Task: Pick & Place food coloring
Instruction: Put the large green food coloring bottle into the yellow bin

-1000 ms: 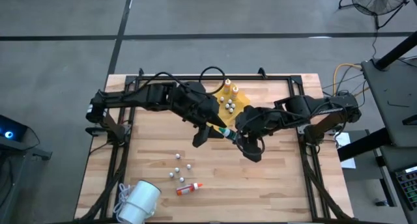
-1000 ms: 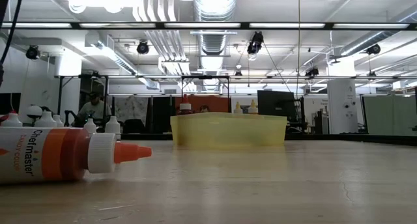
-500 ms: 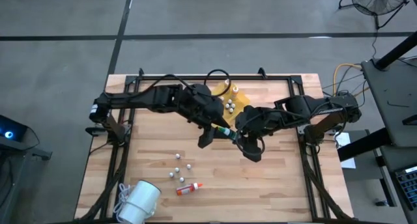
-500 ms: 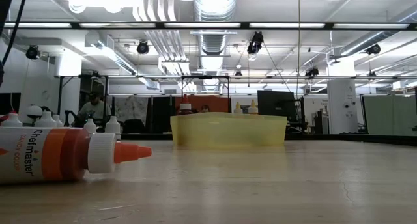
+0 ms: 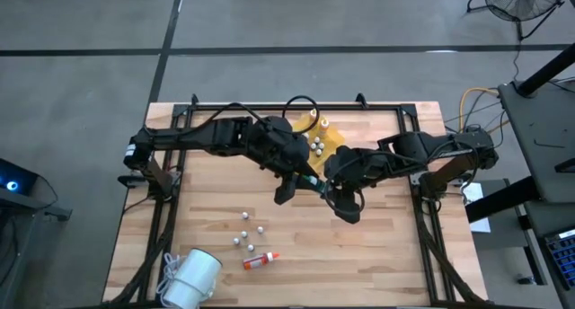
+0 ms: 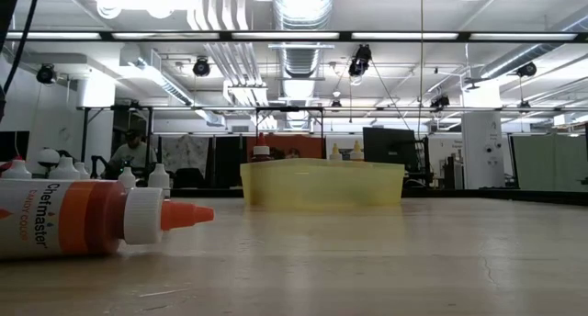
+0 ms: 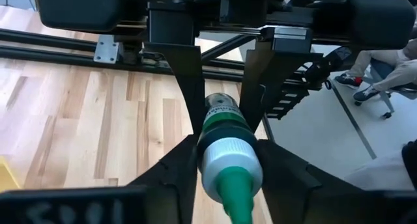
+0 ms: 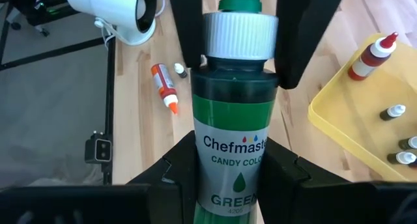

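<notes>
A green food coloring bottle (image 5: 312, 180) with a white collar and green tip hangs above the table's middle, between both grippers. My left gripper (image 5: 304, 177) comes from the left and is closing on its cap end. My right gripper (image 5: 325, 187) comes from the right and is shut on its body. An orange food coloring bottle (image 5: 260, 260) lies on its side near the front edge. A red-capped bottle (image 8: 374, 55) stands in the yellow tray (image 5: 334, 140) at the back. My left gripper is closing on the green bottle's white collar (image 7: 207, 165) with its two fingers (image 7: 182, 168), one on each side. It comes from the table's left, slanting down, facing the tip. The bottle is clear of the table. My right gripper pinches the bottle's labelled body (image 8: 203, 152) between its two fingers (image 8: 172, 175). They come from the table's right, slanting down, and lie along the bottle. The cap end sticks out beyond the fingertips, clear of the table.
Several small pale round things (image 5: 247, 230) lie near the front left, beside the orange bottle. A white cup-like thing (image 5: 193, 278) lies at the front left corner. Small white-capped things (image 8: 394, 112) sit in the tray. Bare wood lies at the front right.
My left gripper has edged a little toward the table's right, up to the cap end of the green bottle. The right gripper and the bottle have kept still.
</notes>
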Motion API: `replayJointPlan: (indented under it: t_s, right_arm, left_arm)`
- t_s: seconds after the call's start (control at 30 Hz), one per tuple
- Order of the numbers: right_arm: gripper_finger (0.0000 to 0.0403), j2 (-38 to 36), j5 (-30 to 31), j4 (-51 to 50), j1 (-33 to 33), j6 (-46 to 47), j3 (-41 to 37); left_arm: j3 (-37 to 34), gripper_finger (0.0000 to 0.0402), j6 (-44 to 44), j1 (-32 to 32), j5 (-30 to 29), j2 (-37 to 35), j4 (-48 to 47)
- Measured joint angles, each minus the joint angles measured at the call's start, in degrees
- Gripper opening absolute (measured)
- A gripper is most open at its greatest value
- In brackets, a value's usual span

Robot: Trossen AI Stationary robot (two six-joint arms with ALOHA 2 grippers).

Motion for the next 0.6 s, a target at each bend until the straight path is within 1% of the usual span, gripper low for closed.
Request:
replayJointPlan:
  t_s: [0.1, 0.43, 0.6]
  right_arm:
    - [0.0107, 0.0, 0.1, 0.0, 0.0, 0.5, 0.0]
    - [0.0108, 0.0, 0.2, 0.0, 0.0, 0.1, -0.2]
    - [0.0126, 0.0, 0.2, 0.2, 0.0, -0.1, -0.2]
  left_arm:
    - [0.0, 0.0094, 0.1, 0.0, -0.5, 0.0, -0.1]
    - [0.0, 0.0093, -0.2, 0.0, -0.2, 0.0, -0.8]
    - [0.0, 0.0093, -0.2, 0.0, -0.2, -0.1, -1.2]
